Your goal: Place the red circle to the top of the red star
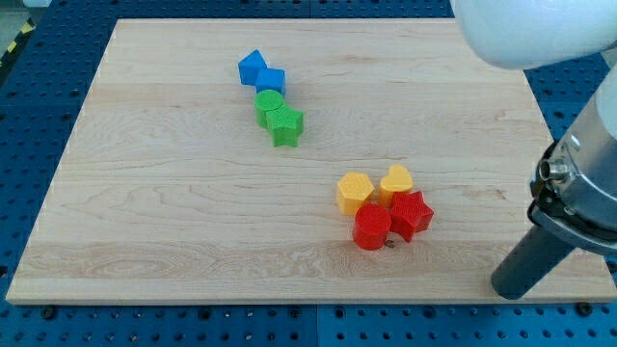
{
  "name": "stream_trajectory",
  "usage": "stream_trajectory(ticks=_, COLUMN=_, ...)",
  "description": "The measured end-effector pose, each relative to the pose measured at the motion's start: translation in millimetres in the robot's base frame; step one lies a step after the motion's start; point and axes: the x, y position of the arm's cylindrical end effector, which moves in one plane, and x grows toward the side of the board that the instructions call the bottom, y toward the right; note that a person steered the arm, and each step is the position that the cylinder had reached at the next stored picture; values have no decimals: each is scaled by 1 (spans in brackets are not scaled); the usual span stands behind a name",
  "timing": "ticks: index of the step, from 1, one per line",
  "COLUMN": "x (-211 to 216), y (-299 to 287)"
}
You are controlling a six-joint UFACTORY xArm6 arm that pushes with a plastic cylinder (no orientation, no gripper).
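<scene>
The red circle (371,227) lies right of the board's centre, towards the view's bottom. It touches the red star (412,213), which sits just to its right and slightly higher. My tip (510,286) rests on the board near the bottom right corner, well to the right of and below both red blocks, touching no block.
A yellow hexagon (354,192) and a yellow heart (395,181) press against the red blocks from above. Further up and left lies a chain: a blue triangle block (253,67), a blue cube (272,81), a green circle (269,103) and a green star (285,125). The wooden board (174,222) ends near my tip.
</scene>
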Motion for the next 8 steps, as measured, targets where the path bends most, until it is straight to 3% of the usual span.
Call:
stream_trajectory(ticks=4, x=-14, y=-126)
stream_trajectory(ticks=6, x=-64, y=-127)
stream_trajectory(ticks=8, x=-72, y=-128)
